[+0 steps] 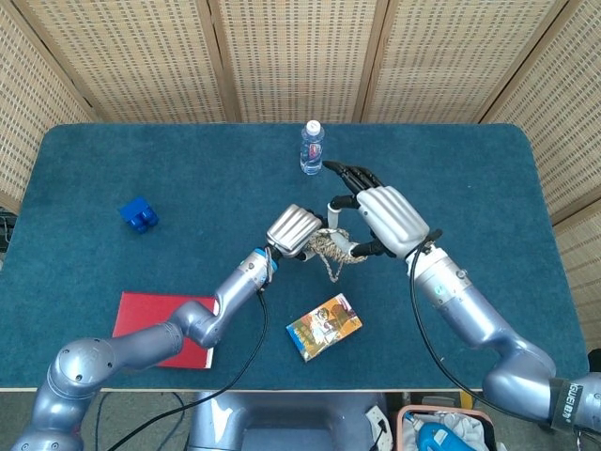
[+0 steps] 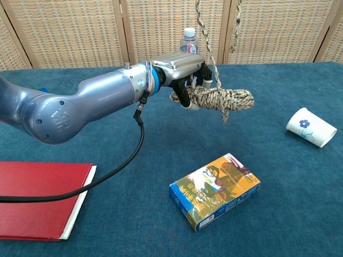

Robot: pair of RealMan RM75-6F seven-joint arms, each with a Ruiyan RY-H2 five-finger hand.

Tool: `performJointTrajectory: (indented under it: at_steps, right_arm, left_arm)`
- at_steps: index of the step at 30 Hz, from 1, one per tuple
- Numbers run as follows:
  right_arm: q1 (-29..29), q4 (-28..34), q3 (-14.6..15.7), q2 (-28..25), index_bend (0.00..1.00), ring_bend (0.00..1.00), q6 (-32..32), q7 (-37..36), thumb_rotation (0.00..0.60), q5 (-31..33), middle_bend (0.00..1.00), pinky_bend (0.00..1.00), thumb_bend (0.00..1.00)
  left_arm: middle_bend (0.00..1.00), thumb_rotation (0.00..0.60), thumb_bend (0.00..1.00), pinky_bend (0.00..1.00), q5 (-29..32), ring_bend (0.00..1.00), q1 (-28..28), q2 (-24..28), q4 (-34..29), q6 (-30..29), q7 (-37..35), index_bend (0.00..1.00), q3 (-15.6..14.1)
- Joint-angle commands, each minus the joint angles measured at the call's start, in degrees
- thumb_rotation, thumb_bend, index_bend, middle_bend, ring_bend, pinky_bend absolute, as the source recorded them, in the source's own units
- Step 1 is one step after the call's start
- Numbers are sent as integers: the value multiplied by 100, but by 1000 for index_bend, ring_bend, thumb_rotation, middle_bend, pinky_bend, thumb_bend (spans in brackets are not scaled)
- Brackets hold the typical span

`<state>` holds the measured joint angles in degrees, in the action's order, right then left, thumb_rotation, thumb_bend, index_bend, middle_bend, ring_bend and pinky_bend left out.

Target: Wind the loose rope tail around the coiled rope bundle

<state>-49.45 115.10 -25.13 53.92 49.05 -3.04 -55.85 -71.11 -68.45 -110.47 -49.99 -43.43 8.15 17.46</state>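
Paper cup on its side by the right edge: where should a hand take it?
Grip the paper cup across its white side wall, coming down from above. It lies tipped over on the table, so the curved wall faces up and nothing crowds it.

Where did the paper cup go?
In the chest view, the paper cup lies tipped over on the table's right side, right of the colourful box.
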Motion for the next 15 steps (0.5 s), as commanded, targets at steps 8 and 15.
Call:
performJointTrajectory:
  at_steps: [8, 15]
  right_arm:
    - [-746, -206, -476, -28, 707, 0, -164, -131, 600, 1650, 0, 0, 498]
    - [-1187, -816, -499, 237, 707, 0, -71, 2, 600, 2594, 0, 0, 497]
  left_arm:
    - [547, 600, 523, 579, -314, 503, 13, -20, 22, -47, -263, 690, -252]
    - [546, 600, 522, 600, -991, 503, 161, 240, -432, -461, -419, 690, -707]
